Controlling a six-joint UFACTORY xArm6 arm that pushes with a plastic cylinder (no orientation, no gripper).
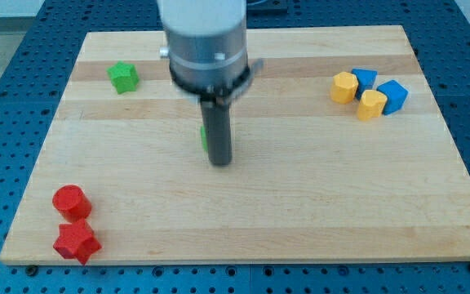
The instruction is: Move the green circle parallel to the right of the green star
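Observation:
A green star (123, 77) lies near the board's upper left. A green block (204, 135), presumably the green circle, shows only as a thin sliver; the rod hides the rest. My tip (220, 162) rests on the board near the middle, just right of and below that sliver, close against it; contact cannot be told.
A red cylinder (71, 202) and a red star (77, 242) sit at the lower left. Two yellow blocks (345, 86) (372, 104) and two blue blocks (365, 79) (393, 95) cluster at the upper right. The wooden board (317, 204) lies on a blue perforated table.

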